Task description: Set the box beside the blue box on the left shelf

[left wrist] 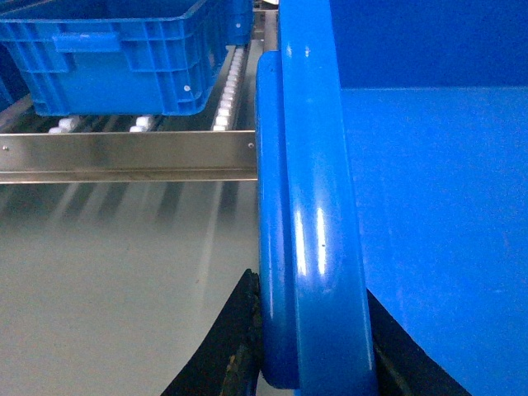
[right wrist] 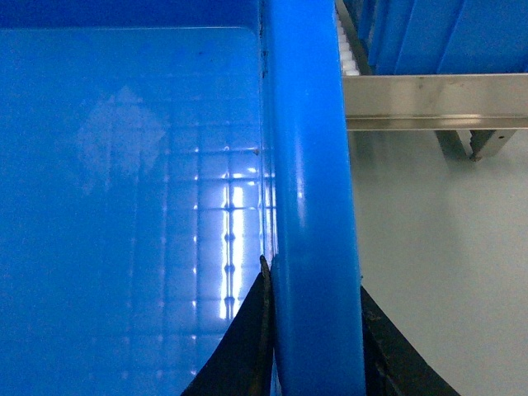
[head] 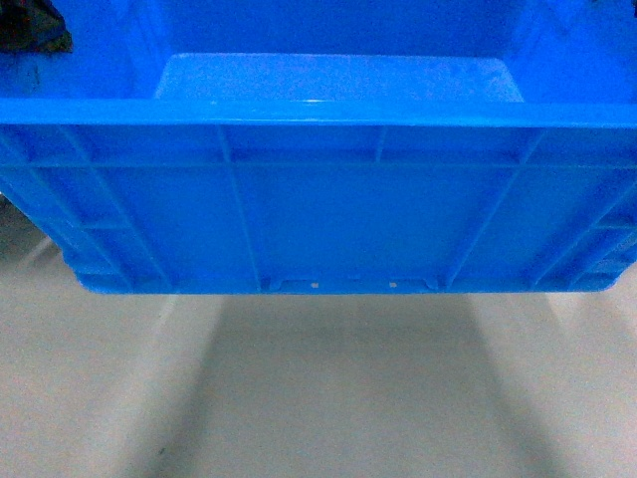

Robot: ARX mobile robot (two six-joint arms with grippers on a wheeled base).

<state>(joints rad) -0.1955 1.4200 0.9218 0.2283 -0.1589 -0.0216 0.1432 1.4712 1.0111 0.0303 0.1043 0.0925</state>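
Observation:
The box (head: pixel 318 199), a large bright blue crate with ribbed sides, fills the upper half of the head view and hangs above the pale floor. My left gripper (left wrist: pixel 312 290) is shut on its thick left rim (left wrist: pixel 309 181), one black finger (left wrist: pixel 239 338) outside and one inside. My right gripper (right wrist: pixel 313 276) is shut on the right rim (right wrist: pixel 309 165) in the same way. Ahead of the box, the left shelf shows its silver front rail (left wrist: pixel 124 153) and white rollers (left wrist: pixel 231 82). Another blue box (left wrist: pixel 115 58) rests on those rollers, to the left of the held box.
The grey floor (head: pixel 318 398) lies below the held box. In the right wrist view the silver rail (right wrist: pixel 429 99) continues, with a bracket (right wrist: pixel 474 142) under it and more blue boxes (right wrist: pixel 445 33) behind. A dark shape (head: pixel 30 25) sits at the head view's top left corner.

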